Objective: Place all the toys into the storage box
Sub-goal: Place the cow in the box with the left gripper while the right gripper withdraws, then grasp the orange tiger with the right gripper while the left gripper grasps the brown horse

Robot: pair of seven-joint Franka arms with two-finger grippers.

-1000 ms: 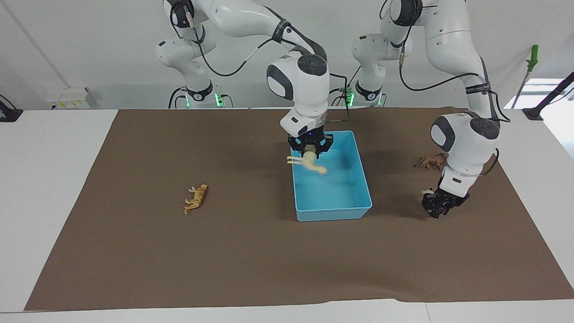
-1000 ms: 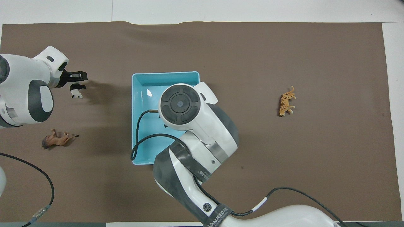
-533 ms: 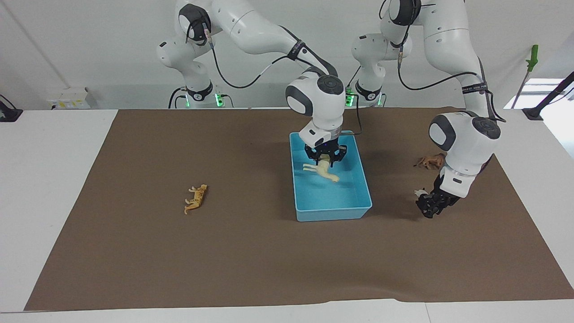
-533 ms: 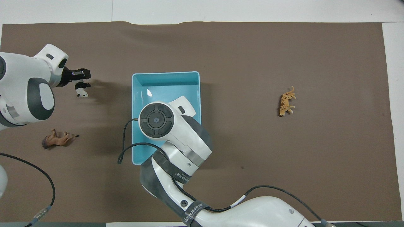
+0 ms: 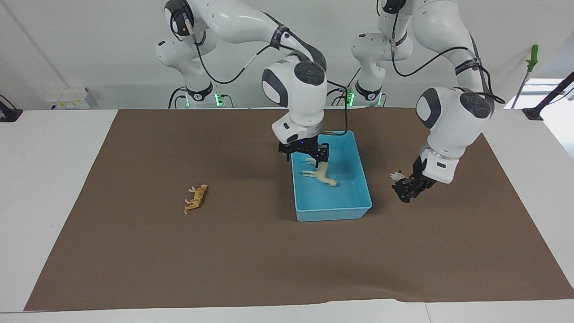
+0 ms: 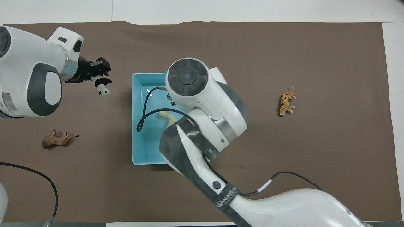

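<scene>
A: What was noted nearest the robots, and how were the toys judged to handle?

B: The lion was recorded lying on the bench, toward the left arm's end. All the figurines were judged light, rigid and slick. The trunk was preferred as a hold and the thin legs were to be avoided. Farther out, the horse was seen lying in the storage box. The right end effector was above it, fingers apart, nothing held.

A: And farther?

B: The left end effector was logged clamped on the panda, raised over the bench just beside the box. The low rim was judged to need clearing, and ample room was seen inside. The tiger was noted toward the right arm's end, well apart from the box, with open bench around it.
</scene>
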